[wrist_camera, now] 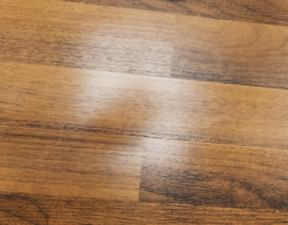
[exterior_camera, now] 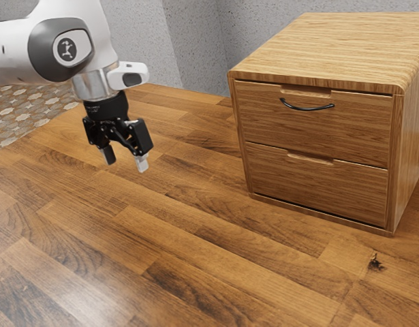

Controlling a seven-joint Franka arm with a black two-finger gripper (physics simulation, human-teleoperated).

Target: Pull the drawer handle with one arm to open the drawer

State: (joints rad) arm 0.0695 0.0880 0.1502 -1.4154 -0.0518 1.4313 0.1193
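In the exterior view my gripper (exterior_camera: 125, 161) hangs above the wooden surface (exterior_camera: 195, 266), fingers spread apart and grasping nothing. Well apart from it, toward the exterior view's right, stands the cabinet (exterior_camera: 345, 48). Its top drawer (exterior_camera: 318, 133) sits flush in the frame, with the black handle (exterior_camera: 306, 107) near the front's upper edge. In the wrist view, wooden planks (wrist_camera: 218, 108) lie under my hand, with a pale sheen and a faint shadow across them.
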